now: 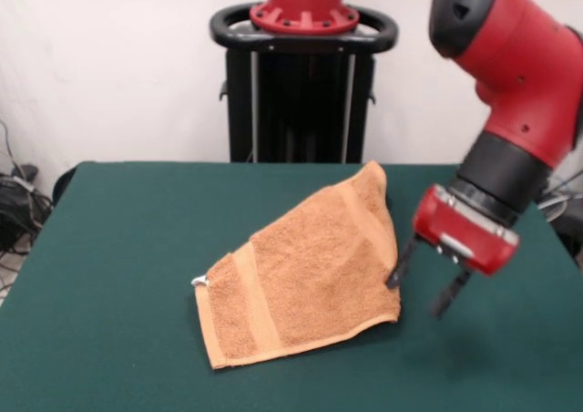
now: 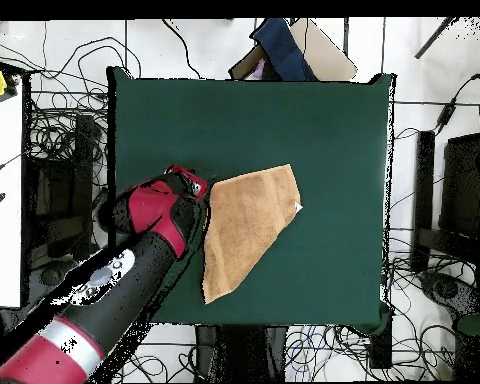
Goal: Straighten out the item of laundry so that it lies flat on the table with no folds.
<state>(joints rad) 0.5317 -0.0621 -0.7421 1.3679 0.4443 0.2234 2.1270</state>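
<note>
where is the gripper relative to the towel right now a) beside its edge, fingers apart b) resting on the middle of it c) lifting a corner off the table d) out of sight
a: the gripper hangs beside the towel's edge with its fingers apart, holding nothing.

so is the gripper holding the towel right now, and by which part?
Nothing held. The gripper is open beside the towel, one fingertip at its edge, not clamped on it.

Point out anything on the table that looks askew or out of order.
The towel is not spread square: it lies folded over into a tapered shape on the green table, one corner pointing toward the pedestal. The gripper hangs with open jaws beside its edge. Nothing looks spilled or damaged.
</note>
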